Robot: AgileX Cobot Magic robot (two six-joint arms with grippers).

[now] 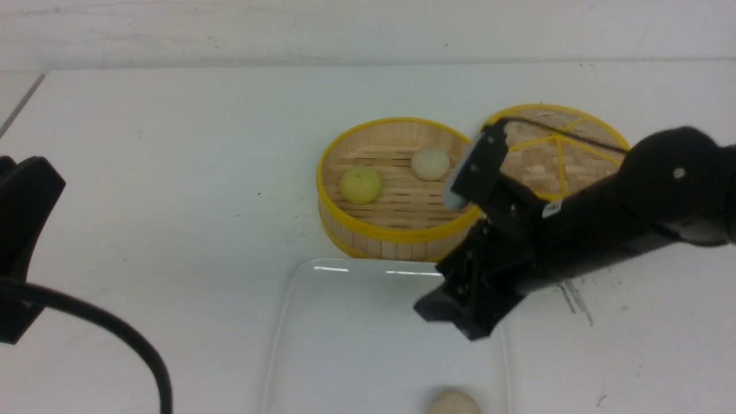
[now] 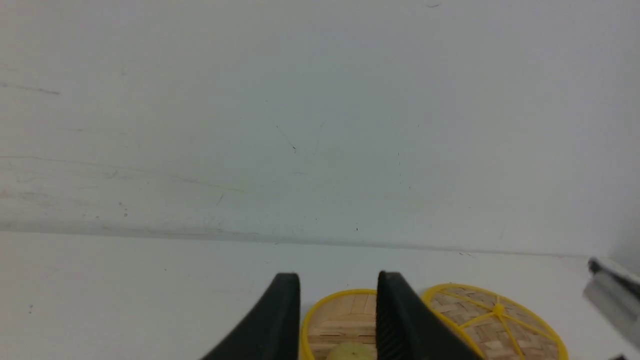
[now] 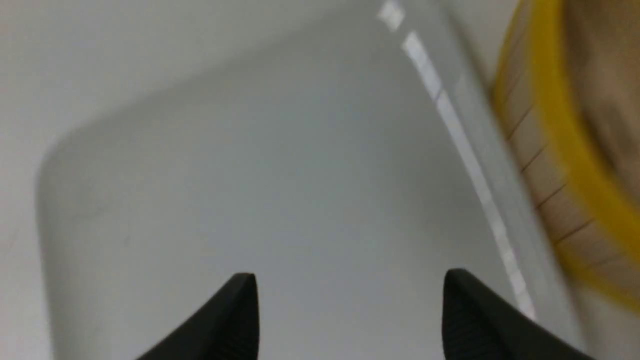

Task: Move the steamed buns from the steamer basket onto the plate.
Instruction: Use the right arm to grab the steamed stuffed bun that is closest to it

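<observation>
The steamer basket [image 1: 397, 233] stands mid-table and holds a yellow-green bun [image 1: 360, 184] and an off-white bun [image 1: 430, 164]. A beige bun [image 1: 453, 403] lies on the white plate [image 1: 345, 345], at its near edge. My right gripper [image 1: 454, 319] hangs over the plate's far right corner, beside the basket, open and empty. Its wrist view shows the spread gripper [image 3: 350, 295] over the bare plate [image 3: 275, 175], with the basket wall [image 3: 555, 190] alongside. My left gripper [image 2: 339, 287] is open and empty, far from the basket [image 2: 340, 310]; the yellow-green bun [image 2: 350, 352] shows between its fingers.
The flat woven lid [image 1: 566, 155] lies right of the basket, partly behind my right arm; it also shows in the left wrist view [image 2: 495, 320]. My left arm [image 1: 23, 230] and its cable [image 1: 115, 328] are at the left edge. A white wall rises behind the table.
</observation>
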